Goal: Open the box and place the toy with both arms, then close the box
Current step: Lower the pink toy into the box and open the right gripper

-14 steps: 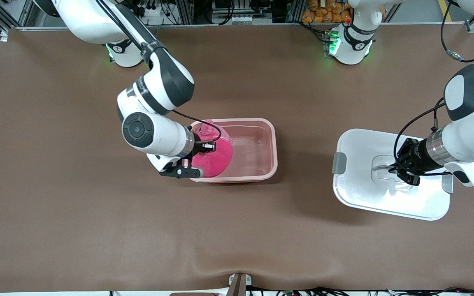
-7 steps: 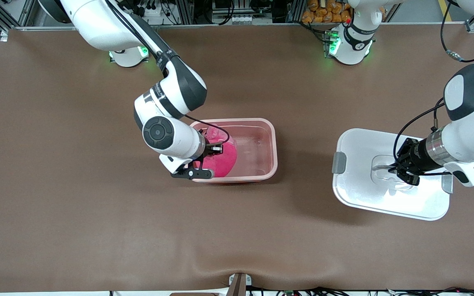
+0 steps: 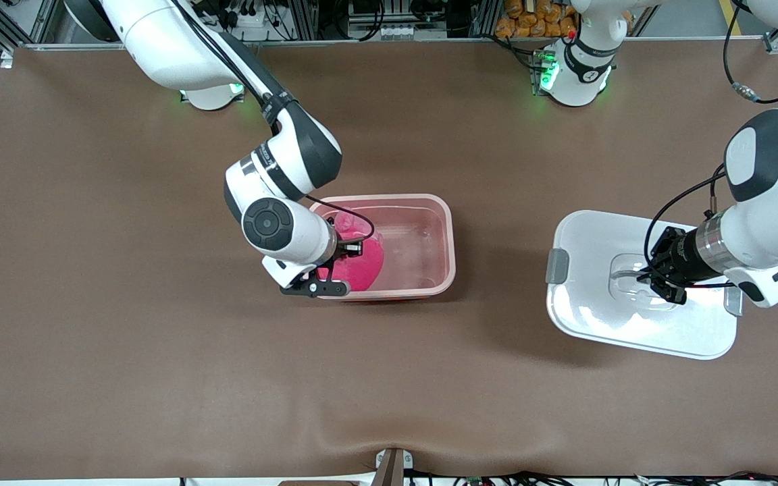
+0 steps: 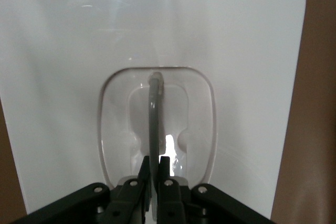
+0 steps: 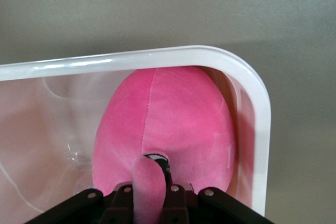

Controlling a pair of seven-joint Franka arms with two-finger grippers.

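In the front view the open box (image 3: pixel 423 233) sits mid-table with the toy (image 3: pixel 359 263) inside it, packed into the end toward the right arm. The right gripper (image 3: pixel 343 251) reaches into the box at its 9 o'clock end, on the toy. The lid (image 3: pixel 588 304) is held up above the table (image 3: pixel 125 337), well apart from the box at its 3 o'clock, toward the left arm's end; the left gripper (image 3: pixel 656 282) is down at the recessed handle (image 3: pixel 625 277) in the lid's middle. In the left wrist view the left gripper (image 4: pixel 156 167) is clenched on the thin upright handle (image 4: pixel 154 119), its fingers pressed against it from both sides. In the right wrist view the toy (image 5: pixel 168 124) fills a rounded corner of the box (image 5: pixel 257 108), and the right gripper (image 5: pixel 152 174) is pinched on a floppy pink ear (image 5: pixel 145 182).
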